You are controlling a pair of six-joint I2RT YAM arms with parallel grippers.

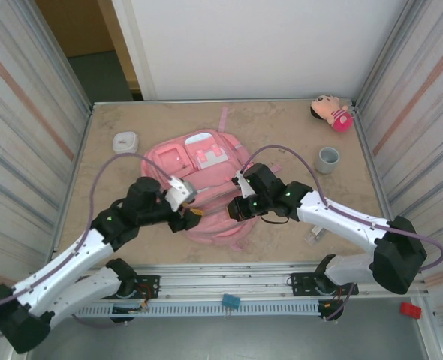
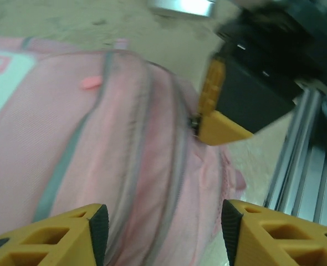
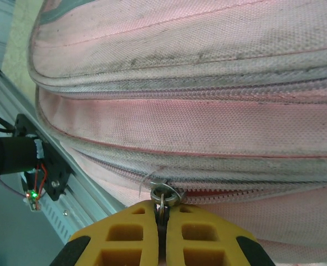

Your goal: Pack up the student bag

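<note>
Pink student bag (image 1: 210, 182), right end effector (image 3: 161, 213) pinching its zipper pull (image 3: 164, 195)

Spotted a pink plush doll (image 1: 330, 112) lying in the far right corner of the counter (image 1: 274, 124), head to the left. Caught a grey cup (image 1: 327, 159) upright a little nearer, close to the doll but apart from it. Over on the far left, picked out a small white squarish object (image 1: 125, 141), flat on the counter. Down past the near edge, noted a little blue piece (image 1: 230, 301) on the slotted metal strip (image 1: 281, 306) and a red one (image 1: 410, 308) lying off to its right. Couldn't tell what either was.
</note>
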